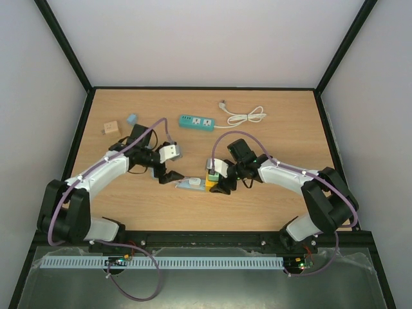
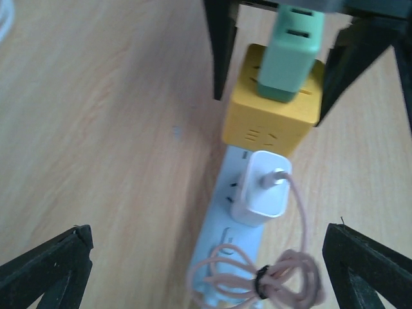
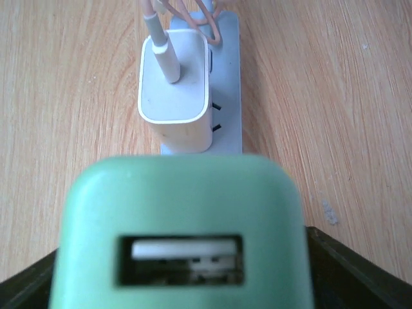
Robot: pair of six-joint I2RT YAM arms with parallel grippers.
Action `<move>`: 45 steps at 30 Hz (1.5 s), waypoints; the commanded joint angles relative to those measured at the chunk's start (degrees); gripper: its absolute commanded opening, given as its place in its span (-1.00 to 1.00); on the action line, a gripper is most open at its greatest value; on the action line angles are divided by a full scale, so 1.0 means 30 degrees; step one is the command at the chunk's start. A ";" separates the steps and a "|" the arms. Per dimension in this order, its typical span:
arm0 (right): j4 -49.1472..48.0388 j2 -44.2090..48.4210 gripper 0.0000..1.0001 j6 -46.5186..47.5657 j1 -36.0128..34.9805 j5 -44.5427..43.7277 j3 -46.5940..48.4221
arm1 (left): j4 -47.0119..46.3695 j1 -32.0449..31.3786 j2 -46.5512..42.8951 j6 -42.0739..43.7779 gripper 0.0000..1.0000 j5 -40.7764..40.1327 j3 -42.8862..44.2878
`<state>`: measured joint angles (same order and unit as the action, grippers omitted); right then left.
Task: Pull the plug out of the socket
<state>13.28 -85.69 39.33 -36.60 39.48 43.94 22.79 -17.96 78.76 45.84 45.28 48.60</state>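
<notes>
White plug (image 2: 262,187) is seated in the socket strip (image 2: 219,270) mid-tabletop, green plug (image 2: 290,58) in the yellow cube (image 2: 270,125), so nothing's pulled yet; left tool (image 2: 206,241) gapes open, right tool (image 2: 271,103) straddles the cube, can't tell if gripping.

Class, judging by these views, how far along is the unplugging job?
Done: the approach only. The right gripper stands open astride the yellow cube, and the open left gripper flanks the strip. In hand: no plug is gripped. Left: the pull itself. The green plug sits in the cube, the white charger in the strip.
</notes>
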 commanded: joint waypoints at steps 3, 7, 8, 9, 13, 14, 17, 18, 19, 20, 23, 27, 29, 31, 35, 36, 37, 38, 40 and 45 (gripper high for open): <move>-0.0806 -0.0115 0.35 -0.0311 0.0071 0.0595 -0.0117 | 0.0240 -0.1196 -0.0112 -0.0221 0.99 0.0583 -0.0730; -0.0851 -0.0148 0.18 -0.0308 0.0071 0.0520 -0.0087 | -0.0329 -0.1877 0.0122 -0.0704 0.96 0.0207 -0.0937; -0.0852 -0.0162 0.15 -0.0293 0.0071 0.0520 -0.0087 | -0.0374 -0.2109 0.0177 -0.0770 0.96 -0.0040 -0.0951; -0.0852 -0.0157 0.11 -0.0244 0.0071 0.0520 -0.0087 | -0.0339 -0.2303 0.0227 -0.0669 0.95 -0.0196 -0.0949; -0.0966 -0.0241 -0.02 -0.0110 0.0071 0.0220 -0.0036 | -0.0306 -0.2607 0.0368 -0.0556 0.96 -0.0349 -0.0851; -0.0969 -0.0298 -0.04 -0.0002 0.0078 0.0091 0.0018 | -0.0261 -0.2710 0.0383 -0.0378 0.97 -0.0571 -0.0819; -0.1286 -0.0558 -0.11 -0.0139 0.0071 -0.0597 0.0243 | -0.0620 -0.3046 0.0588 -0.0334 0.97 -0.1645 -0.0811; -0.1316 -0.0693 -0.15 -0.0184 0.0071 -0.0755 0.0419 | -0.0750 -0.3215 0.0693 -0.0310 0.95 -0.2007 -0.0840; -0.1320 -0.0816 -0.18 -0.0190 0.0071 -0.0844 0.0606 | -0.0847 -0.3394 0.0786 -0.0263 0.93 -0.2313 -0.0876; -0.1394 -0.0898 -0.21 -0.0190 0.0071 -0.0903 0.0735 | -0.1017 -0.3551 0.0875 -0.0253 0.90 -0.2519 -0.0980; -0.1703 -0.1043 -0.26 -0.0073 0.0071 -0.1127 0.1048 | -0.1951 -0.3888 0.0952 -0.0355 0.80 -0.2954 -0.1456; -0.1700 -0.1372 -0.31 0.0554 0.0071 -0.1499 0.1245 | -0.3400 -0.3946 0.1429 -0.0597 0.67 -0.3424 -0.1743; -0.1730 -0.1484 -0.34 0.0670 0.0071 -0.1488 0.1131 | -0.3743 -0.3974 0.1864 -0.0632 0.59 -0.3509 -0.1713; -0.1793 -0.1468 -0.35 0.0692 0.0071 -0.1409 0.0942 | -0.3920 -0.4088 0.2223 -0.0702 0.52 -0.3769 -0.1630; -0.1747 -0.1448 -0.39 0.0741 0.0071 -0.1323 0.0765 | -0.4099 -0.4361 0.2400 -0.0680 0.38 -0.3952 -0.1552; -0.1696 -0.1420 -0.39 0.0786 0.0071 -0.1292 0.0777 | -0.4122 -0.4471 0.2377 -0.0628 0.34 -0.3984 -0.1592; -0.1675 -0.1413 -0.39 0.0803 0.0071 -0.1332 0.0790 | -0.4111 -0.4587 0.2370 -0.0574 0.31 -0.4076 -0.1629; -0.1669 -0.1408 -0.40 0.0813 0.0071 -0.1363 0.0777 | -0.4109 -0.4772 0.2347 -0.0509 0.27 -0.4194 -0.1667; -0.1762 -0.1335 -0.41 0.0784 0.0071 -0.1474 0.0682 | -0.4170 -0.5103 0.2313 -0.0393 0.18 -0.4567 -0.1788; -0.2052 -0.0998 -0.43 0.0749 0.0071 -0.1542 0.0323 | -0.4164 -0.5614 0.2223 -0.0230 -0.12 -0.4954 -0.2031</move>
<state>12.97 -87.74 39.62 -36.49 40.53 45.93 10.96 -33.65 85.47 44.05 31.07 43.64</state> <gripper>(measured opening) 0.604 0.496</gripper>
